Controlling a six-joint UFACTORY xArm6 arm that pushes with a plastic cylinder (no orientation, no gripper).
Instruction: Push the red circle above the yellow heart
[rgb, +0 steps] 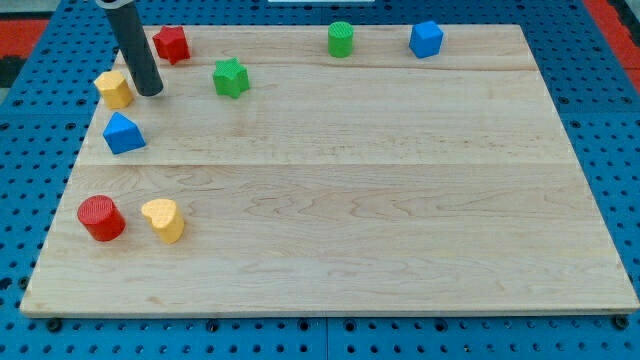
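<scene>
The red circle sits near the board's lower left, just left of the yellow heart and about level with it, with a small gap between them. My tip is at the upper left of the board, far above both. It stands just right of a yellow block, below and left of a red block.
A blue triangular block lies below my tip. A green star is to the tip's right. A green cylinder and a blue block sit along the top edge. The wooden board lies on a blue pegboard.
</scene>
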